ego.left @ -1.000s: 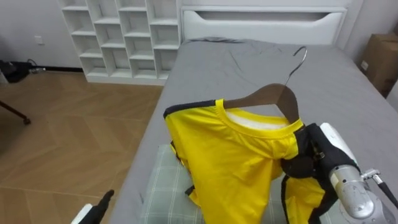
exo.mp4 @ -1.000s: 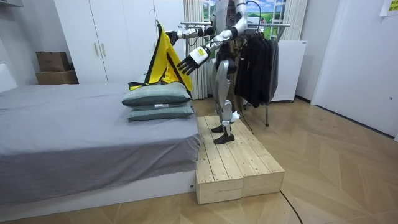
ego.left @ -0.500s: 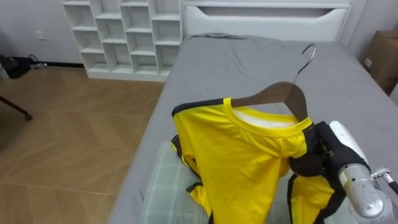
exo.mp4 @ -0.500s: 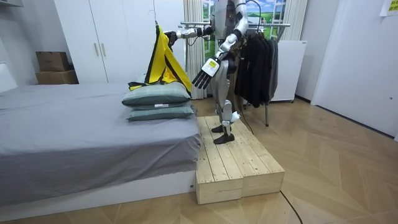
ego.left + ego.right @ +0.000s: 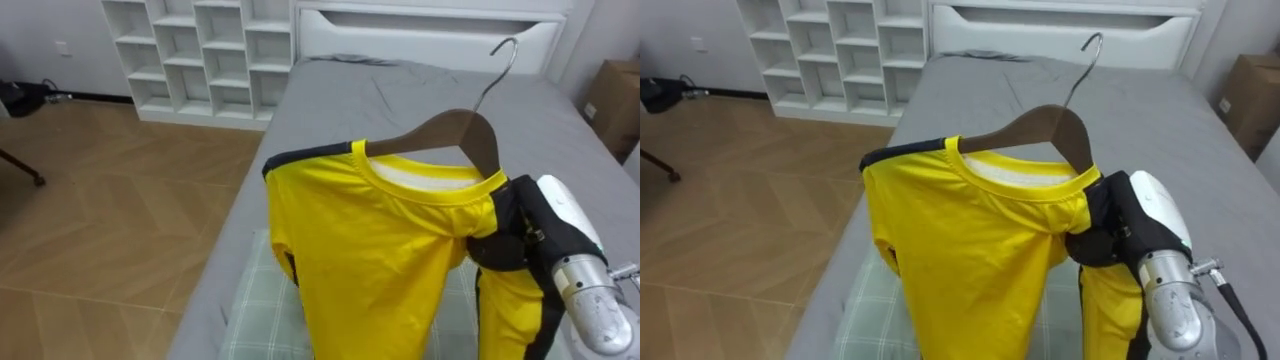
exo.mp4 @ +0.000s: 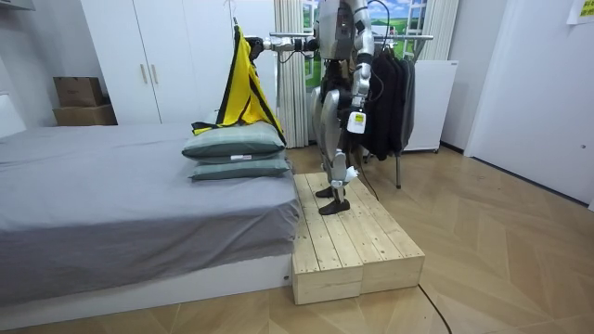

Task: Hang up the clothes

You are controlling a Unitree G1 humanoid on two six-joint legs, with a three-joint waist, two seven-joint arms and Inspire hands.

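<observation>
So, closest in, the right hand [image 5: 510, 240] is curled tight on one end of the wooden hanger [image 5: 450, 130], gripping it through the shoulder of the yellow shirt [image 5: 370, 260]. The shirt is fully on the hanger and held up above the near end of the bed [image 5: 400, 90]. Its lower part still rests on the checked pillow [image 5: 262, 320] lying on the bed right under it. The hook points up and free, ready for a rail. Further along, the bed is bare grey sheet up to the white headboard [image 5: 420, 25]. White shelves [image 5: 200, 60] stand off the bed's left side, and a cardboard box [image 5: 612, 95] sits off its right.

The room view fills in what the head camera misses. The robot stands on a wooden platform [image 6: 348, 241] at the end of the bed, and the clothes rack [image 6: 413, 37] with dark clothes [image 6: 382, 93] is behind it, on the side away from the bed. So I reckon a turn comes next. The left hand [image 6: 355, 120] hangs down at its side; can't tell what its fingers are doing. Up close, the eye views show the grip and the hook.
</observation>
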